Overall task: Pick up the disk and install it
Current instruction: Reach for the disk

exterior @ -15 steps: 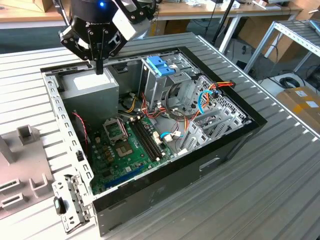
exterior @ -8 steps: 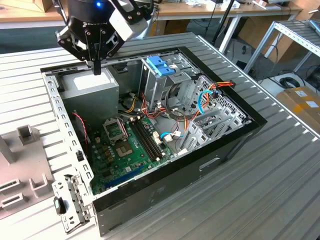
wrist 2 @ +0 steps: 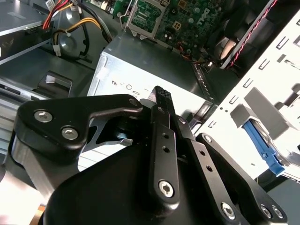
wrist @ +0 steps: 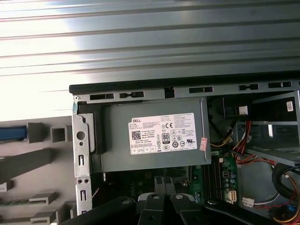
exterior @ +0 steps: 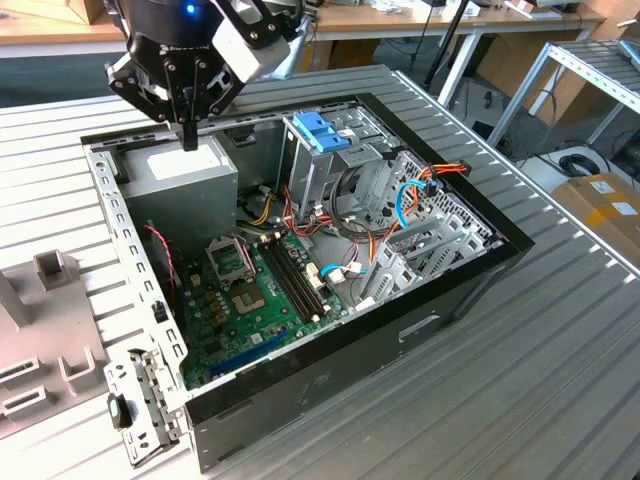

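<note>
The disk shows as a blue-railed piece [wrist: 11,133] standing in a grey slotted holder [wrist: 42,159] on the table, just outside the computer case's rear wall. In the second wrist view its blue rail [wrist 2: 261,146] sits between pale holder posts. My gripper [exterior: 190,138] hangs over the grey power-supply box [exterior: 180,172] in the open case, apart from the disk. Its fingers are shut together with nothing between them, seen in the first wrist view [wrist: 163,180] and the second wrist view [wrist 2: 161,93].
The open black case [exterior: 420,330] lies on a ribbed metal table [exterior: 560,380]. Inside it are a metal drive cage with a blue handle [exterior: 320,132], a green motherboard [exterior: 250,300] and loose cables [exterior: 420,190]. Part of the grey holder [exterior: 45,300] lies at the exterior view's left.
</note>
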`<control>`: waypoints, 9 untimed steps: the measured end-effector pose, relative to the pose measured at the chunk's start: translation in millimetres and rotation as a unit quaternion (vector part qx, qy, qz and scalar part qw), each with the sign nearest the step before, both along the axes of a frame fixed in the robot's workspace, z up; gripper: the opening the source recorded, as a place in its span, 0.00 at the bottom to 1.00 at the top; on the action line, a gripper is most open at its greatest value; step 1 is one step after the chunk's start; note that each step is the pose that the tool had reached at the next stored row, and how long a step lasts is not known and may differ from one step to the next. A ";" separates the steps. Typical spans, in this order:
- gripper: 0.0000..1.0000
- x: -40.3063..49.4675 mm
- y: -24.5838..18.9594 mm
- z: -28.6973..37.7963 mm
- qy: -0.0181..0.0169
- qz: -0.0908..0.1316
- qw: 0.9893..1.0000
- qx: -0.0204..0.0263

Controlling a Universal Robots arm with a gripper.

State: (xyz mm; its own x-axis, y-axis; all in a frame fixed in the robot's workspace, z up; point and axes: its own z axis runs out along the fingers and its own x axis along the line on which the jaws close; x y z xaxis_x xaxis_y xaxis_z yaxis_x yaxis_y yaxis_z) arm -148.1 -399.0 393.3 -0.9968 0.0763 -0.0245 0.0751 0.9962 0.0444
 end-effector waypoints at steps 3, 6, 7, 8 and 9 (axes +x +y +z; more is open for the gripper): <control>0.10 -2.8 0.0 0.0 0.000 0.000 1.000 0.000; 0.10 -6.2 0.0 0.0 0.000 0.000 1.000 0.000; 0.10 -7.3 0.0 0.0 0.000 0.000 1.000 0.000; 0.10 -8.1 0.0 0.0 0.000 0.000 1.000 0.000; 0.10 -9.1 0.0 0.0 0.000 0.000 1.000 0.000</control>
State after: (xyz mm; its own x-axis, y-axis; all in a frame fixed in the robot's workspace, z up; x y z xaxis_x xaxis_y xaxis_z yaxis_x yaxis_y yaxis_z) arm -157.2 -398.9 393.3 -0.9968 0.0762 -0.0245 0.0751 0.9962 0.0444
